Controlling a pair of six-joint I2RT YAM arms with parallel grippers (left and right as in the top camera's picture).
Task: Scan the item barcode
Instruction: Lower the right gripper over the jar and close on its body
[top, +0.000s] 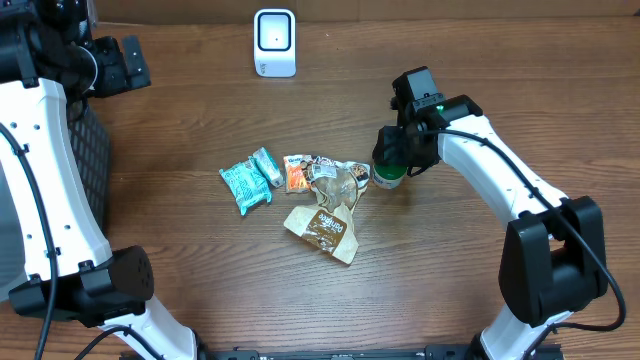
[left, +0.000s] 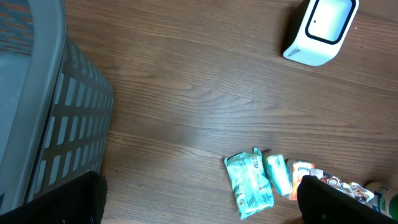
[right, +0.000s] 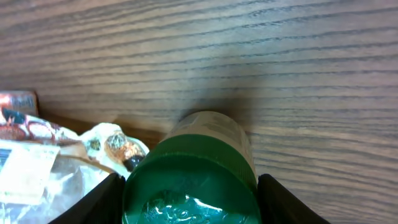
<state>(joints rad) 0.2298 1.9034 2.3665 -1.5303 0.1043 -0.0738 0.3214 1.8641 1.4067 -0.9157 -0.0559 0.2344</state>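
The table (top: 200, 120) carries everything, and the task is barely begun. A grey basket (left: 37, 106) sits at nine o'clock and the white scanner (top: 275, 42) at twelve, with nothing held before it. A pile of packets (top: 300, 195) lies in the middle, untouched. The bottle (right: 189, 180) with its green cap stands on the wood at three o'clock of the pile, well apart from the scanner.

The right gripper (right: 189, 202) straddles the cap, its fingers (right: 93, 202) hard beside it. They are clamped on it now. The left gripper (left: 199, 208) hangs released near the basket, holding nothing.

Still to do, by my reckoning: lift the bottle, carry it toward twelve, and turn its barcode, not visible here, to the scanner.
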